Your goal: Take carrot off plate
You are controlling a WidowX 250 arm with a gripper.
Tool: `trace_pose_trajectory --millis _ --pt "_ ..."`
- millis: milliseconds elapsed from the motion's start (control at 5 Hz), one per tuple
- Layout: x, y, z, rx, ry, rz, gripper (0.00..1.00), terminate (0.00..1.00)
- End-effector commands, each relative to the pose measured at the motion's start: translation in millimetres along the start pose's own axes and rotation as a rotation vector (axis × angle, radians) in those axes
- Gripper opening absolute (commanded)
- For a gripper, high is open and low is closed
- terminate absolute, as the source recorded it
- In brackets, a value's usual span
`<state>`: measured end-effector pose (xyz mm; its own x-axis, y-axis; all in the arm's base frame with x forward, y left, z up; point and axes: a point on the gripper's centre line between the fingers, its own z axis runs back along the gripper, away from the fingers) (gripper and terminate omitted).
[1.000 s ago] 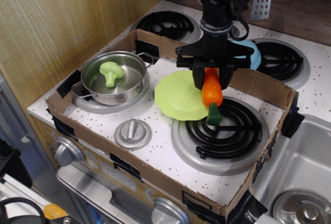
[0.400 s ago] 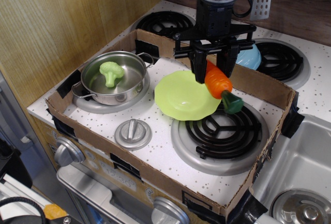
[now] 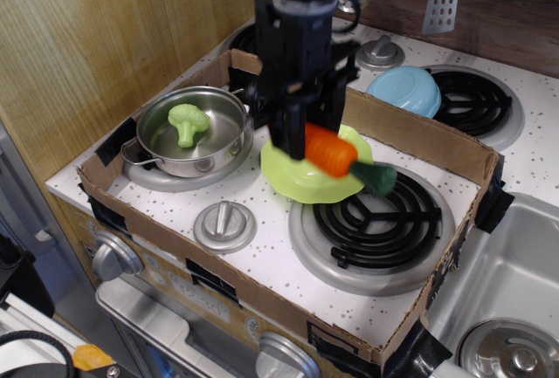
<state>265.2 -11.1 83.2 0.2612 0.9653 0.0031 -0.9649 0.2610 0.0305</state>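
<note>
The black robot gripper [image 3: 301, 138] hangs right over the round lime-green plastic plate [image 3: 301, 182] with the wavy rim, and its fingers are clamped on the narrow end of the glossy orange toy carrot [image 3: 330, 149]. The carrot lies nearly level, tilted a little down, with its dark green stub poking out past the plate's edge on the side of the black coil burner [image 3: 377, 215]. It looks lifted clear of the plate's surface, though from this angle I cannot be sure there is a gap all the way along. So the grab is done and the lift appears done; what is left, by my reading, is to carry the carrot sideways beyond the plate's rim and set it down somewhere inside the cardboard tray wall [image 3: 279, 299], then let go. Most of the carrot's length is above the plate, so the job is roughly midway. On the far side of the plate from the burner sits the shiny steel pot [image 3: 214, 147] with the small light-green toy broccoli [image 3: 187, 122] in it, and behind the plate, beyond the cardboard, rests the light blue bowl [image 3: 406, 90], upside down, well apart from the action.
</note>
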Motion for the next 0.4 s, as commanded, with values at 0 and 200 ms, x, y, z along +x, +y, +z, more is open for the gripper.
trace_pose_trajectory --millis 0,200 --pt "-14 19 2 0.003 -0.088 0.085 0.0 0.0" --pt "-19 27 -13 0.025 -0.148 0.114 0.0 0.0"
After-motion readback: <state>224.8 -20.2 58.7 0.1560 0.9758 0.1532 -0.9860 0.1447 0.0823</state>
